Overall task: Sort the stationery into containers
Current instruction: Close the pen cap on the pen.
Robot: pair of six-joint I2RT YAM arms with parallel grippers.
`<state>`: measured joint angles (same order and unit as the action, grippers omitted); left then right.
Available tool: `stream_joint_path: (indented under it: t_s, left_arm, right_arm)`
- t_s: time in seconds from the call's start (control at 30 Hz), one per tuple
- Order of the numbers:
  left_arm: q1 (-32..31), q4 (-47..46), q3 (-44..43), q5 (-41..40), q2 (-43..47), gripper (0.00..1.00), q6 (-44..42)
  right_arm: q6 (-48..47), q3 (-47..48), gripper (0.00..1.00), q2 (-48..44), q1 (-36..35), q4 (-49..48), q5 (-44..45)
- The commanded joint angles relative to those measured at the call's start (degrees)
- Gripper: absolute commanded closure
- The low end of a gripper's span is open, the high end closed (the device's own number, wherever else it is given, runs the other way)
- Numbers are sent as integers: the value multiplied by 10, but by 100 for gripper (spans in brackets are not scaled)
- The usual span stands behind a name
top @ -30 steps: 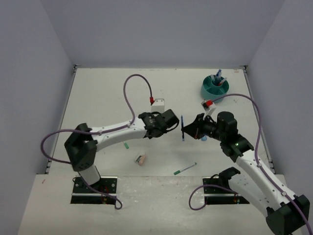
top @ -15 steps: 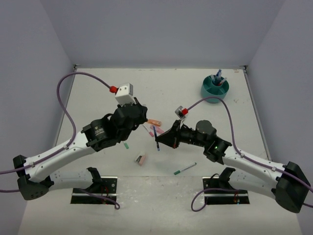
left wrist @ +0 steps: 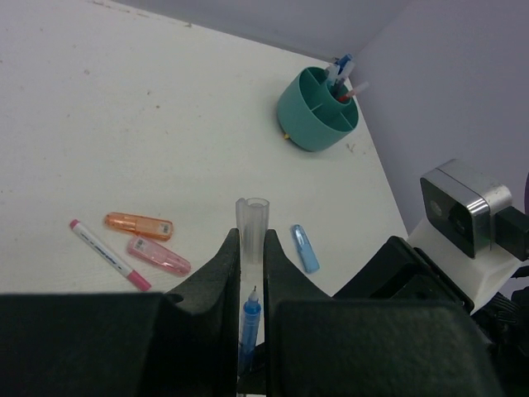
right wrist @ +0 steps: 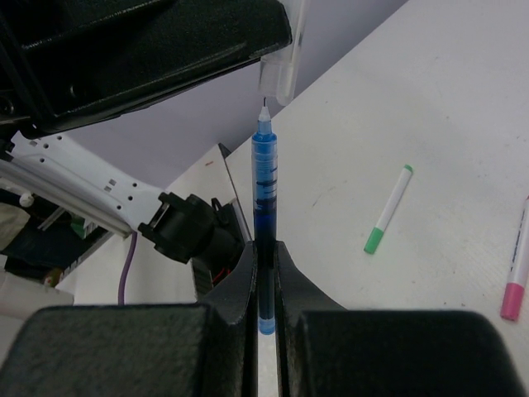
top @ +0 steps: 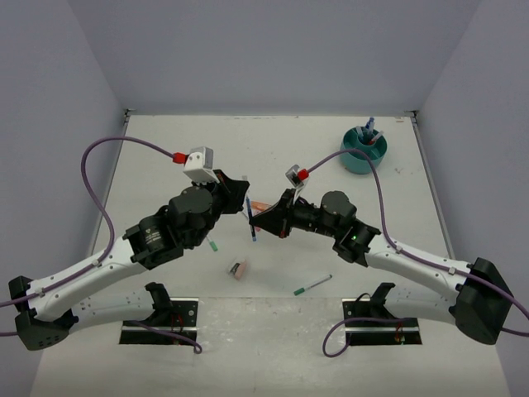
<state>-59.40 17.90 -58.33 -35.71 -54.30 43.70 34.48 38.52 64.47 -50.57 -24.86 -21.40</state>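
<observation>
Capping a pen above the tabletop (top: 165,157). The left hand (left wrist: 251,240) is closed on a clear cap (left wrist: 252,217), and the right hand (right wrist: 264,248) is closed on a blue pen (right wrist: 264,190), gripped low on its barrel with the tip leading. The two hands face each other in mid-air over the middle of the tabletop. Pen and cap lie almost on one long axis. In the right wrist view the tip stands just short of the cap's mouth and a shade to one side of it, so the coming move probably turns on a small sideways correction before the pen is pushed home. The teal organiser (top: 357,157), with a few items already upright in it, stands at the far right corner, well apart from both hands and nearer the right arm. An orange highlighter (left wrist: 138,225), a pink highlighter (left wrist: 159,255), a light-blue highlighter (left wrist: 304,248) and a green-capped marker (right wrist: 388,208) lie loose on the tabletop. No brand or writing can be read; the highlighters' labels are too small.
</observation>
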Motion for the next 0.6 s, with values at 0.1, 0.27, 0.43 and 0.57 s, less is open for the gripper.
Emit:
stream_joint_path:
  t_s: [0.1,0.27,0.43,0.57]
  left_arm:
    - [-1,-52,8,6,-2,100,-26]
    - [-2,-53,12,10,-3,100,-26]
    - [-1,-51,14,6,-1,100,-27]
    - [-2,-50,15,0,0,100,-29]
  right_arm:
    - [-7,31,100,2,-8,-12,18]
    - [-8,32,100,1,-7,8,42]
    - [-7,33,100,-1,-7,13,48]
    - [-8,36,100,-3,-7,17,46]
